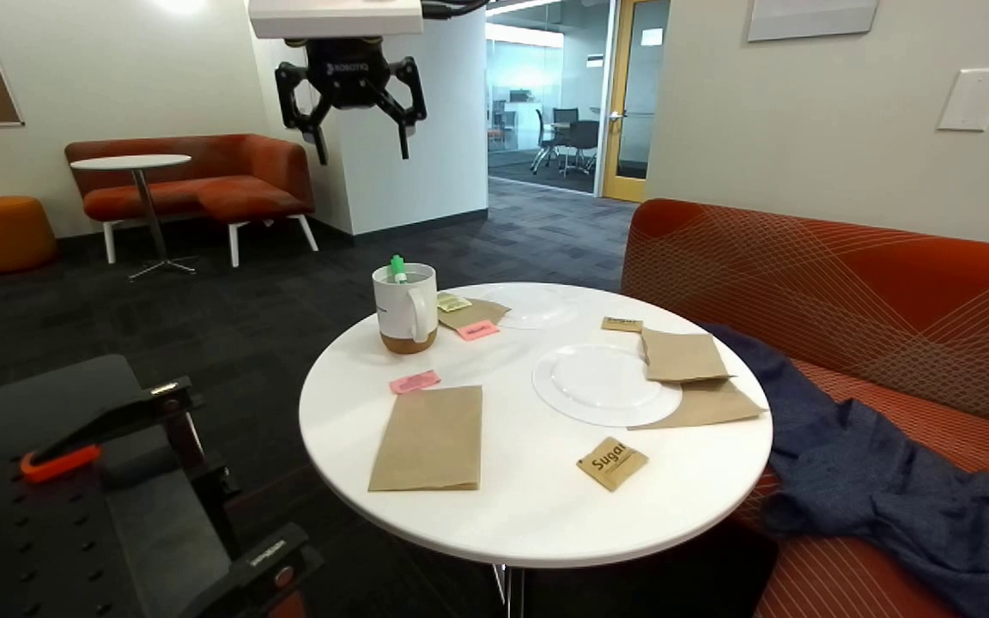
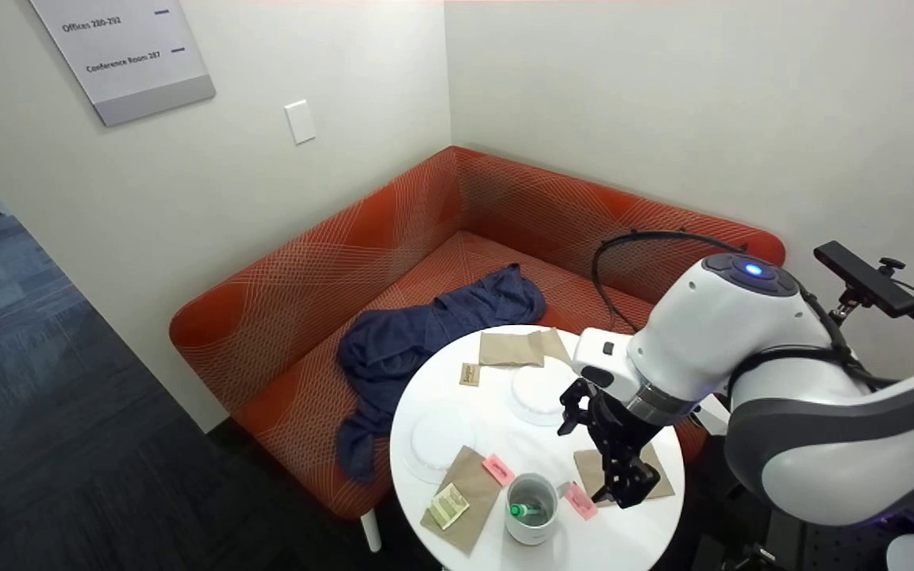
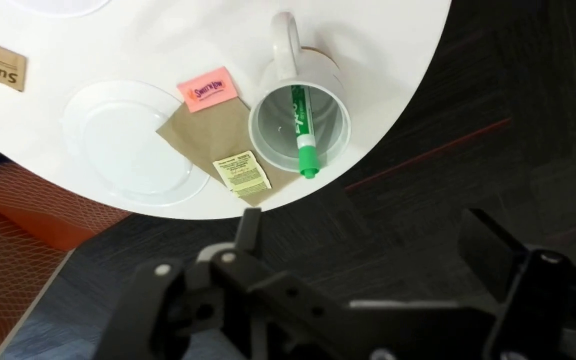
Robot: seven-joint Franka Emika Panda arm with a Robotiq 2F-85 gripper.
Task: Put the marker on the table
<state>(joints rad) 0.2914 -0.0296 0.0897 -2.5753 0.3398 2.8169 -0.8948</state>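
The marker is green with a white band and a green cap. It leans inside the white mug and shows in both exterior views (image 1: pixel 398 269) (image 2: pixel 526 510) and in the wrist view (image 3: pixel 303 117). The mug (image 1: pixel 393 309) stands upright near the edge of the round white table (image 1: pixel 529 506); the mug (image 3: pixel 320 67) and table (image 3: pixel 148 45) also show in the wrist view. My gripper (image 1: pixel 363 157) is open with nothing between its fingers, well above the table top. In the wrist view the fingers (image 3: pixel 363 215) lie over dark floor beyond the table edge, apart from the mug.
Brown napkins (image 1: pixel 427 439), clear plates (image 1: pixel 606 384), sugar packets (image 1: pixel 614 463) and pink packets (image 1: pixel 415 382) lie on the table. A yellow packet (image 3: pixel 242 174) lies beside the mug. A red sofa (image 1: pixel 803 283) with a dark blue cloth (image 1: pixel 872 463) borders the table.
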